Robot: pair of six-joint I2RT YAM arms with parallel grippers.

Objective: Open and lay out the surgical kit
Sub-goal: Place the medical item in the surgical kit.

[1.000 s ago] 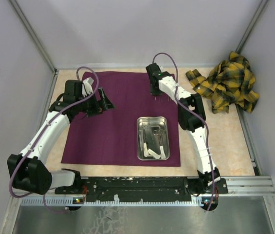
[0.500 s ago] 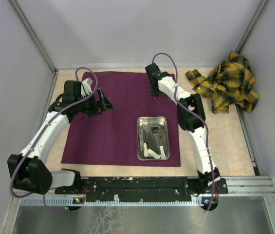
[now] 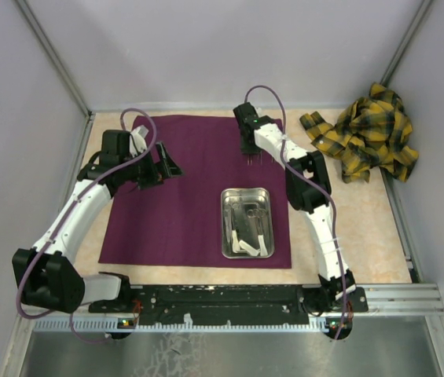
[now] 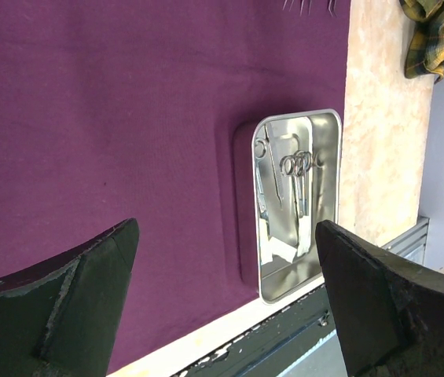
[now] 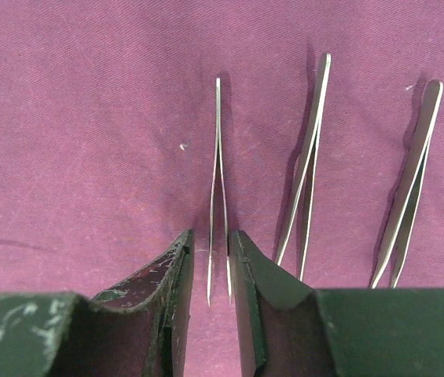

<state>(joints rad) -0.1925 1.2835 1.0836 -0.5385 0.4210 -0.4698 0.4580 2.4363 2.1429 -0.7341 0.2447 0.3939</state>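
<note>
Operator: Edges and open room first?

Observer: The dark purple cloth wrap [image 3: 182,204] lies spread flat on the tan table top [image 3: 363,228]. Its far edge runs close to the back wall [image 3: 229,55] and its near edge close to the base rail [image 3: 229,297]. Bare table shows along its right side. A crumpled yellow-and-black plaid cloth [image 3: 367,133] sits in the far right corner, apart from the wrap. The widest open stretch of purple lies left of the tray, between the two claws.

Operator: Which way do the pieces point?

Observer: The small rectangular shiny steel tray [image 3: 245,191] stands near the wrap's near right corner, long axis running near to far. Thin metal scissors [image 4: 300,177] and small white pieces [image 4: 284,251] lie inside it. Three thin steel forceps [image 5: 218,126] lie side by side near the far edge. They are roughly parallel, joined ends away from the right wrist camera, open tips toward it.

Operator: And the claws?

Observer: The right claw [image 5: 210,236] sits low over the wrap, jaws slightly parted, released rather than clenched. The tip end of the leftmost forceps lies between them. One prong stands clear of its pad [image 5: 181,267]; whether the other touches, I cannot tell. The left claw [image 4: 227,226] hangs wide open over the wrap's far left part, grasping nothing, well apart from the tray.
</note>
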